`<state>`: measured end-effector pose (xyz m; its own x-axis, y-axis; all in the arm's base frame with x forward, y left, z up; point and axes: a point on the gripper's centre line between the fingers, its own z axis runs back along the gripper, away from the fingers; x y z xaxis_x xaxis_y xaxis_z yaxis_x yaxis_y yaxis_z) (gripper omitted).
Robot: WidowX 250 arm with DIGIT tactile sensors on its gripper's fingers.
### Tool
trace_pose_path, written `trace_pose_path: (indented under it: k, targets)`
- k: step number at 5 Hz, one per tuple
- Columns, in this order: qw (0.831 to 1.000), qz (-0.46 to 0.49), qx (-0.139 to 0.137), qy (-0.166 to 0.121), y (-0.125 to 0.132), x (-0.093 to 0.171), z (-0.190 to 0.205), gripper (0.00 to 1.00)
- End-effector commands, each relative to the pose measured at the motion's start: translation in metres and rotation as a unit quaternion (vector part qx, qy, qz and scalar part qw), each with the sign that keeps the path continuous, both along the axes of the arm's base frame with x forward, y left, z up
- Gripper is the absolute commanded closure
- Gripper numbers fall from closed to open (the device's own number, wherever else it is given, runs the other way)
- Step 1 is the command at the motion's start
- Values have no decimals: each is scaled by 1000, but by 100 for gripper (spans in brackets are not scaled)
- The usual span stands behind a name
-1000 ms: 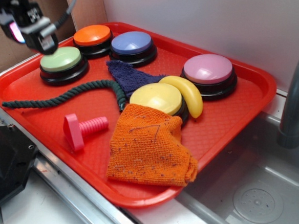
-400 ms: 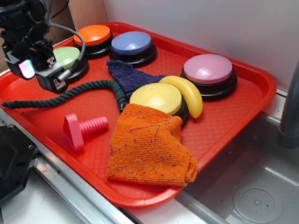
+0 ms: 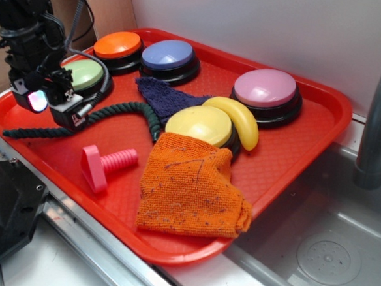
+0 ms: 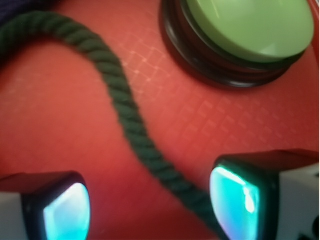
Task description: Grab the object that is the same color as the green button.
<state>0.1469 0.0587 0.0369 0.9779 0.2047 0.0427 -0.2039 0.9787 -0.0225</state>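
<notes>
- Gripper (image 4: 150, 205) low over tray (image 3: 294, 157), jaws wide, holding nothing; glowing pads (image 4: 235, 200) either side of rope (image 4: 125, 107).
- Rope flat on tray, curving from near-left edge toward blue cloth (image 3: 164, 95).
- Green button (image 4: 250, 27) just beyond rope, apart from it.
- No readable writing anywhere.

Gripper (image 4: 150, 210) low (pads apart)

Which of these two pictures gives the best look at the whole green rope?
The exterior view: it shows the rope end to end, snaking across the red tray under the gripper. The wrist view shows only a close, blurred stretch running between the open fingers.
</notes>
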Motion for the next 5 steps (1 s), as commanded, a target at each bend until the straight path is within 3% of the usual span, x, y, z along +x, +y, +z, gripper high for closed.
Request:
trace_pose_path:
  k: [1,2,3,4,5]
  targets:
    - [1000,-15,-9,-8,-1,7,-19,0]
    - [1000,-19,4,-4,-6,10,-23,13]
    - [1000,-19,15,-1,-7,11,-24,100]
    - [1000,-13,13,-10,-8,11,-24,100]
    - [999,1,38,3,-12,15,-22,100]
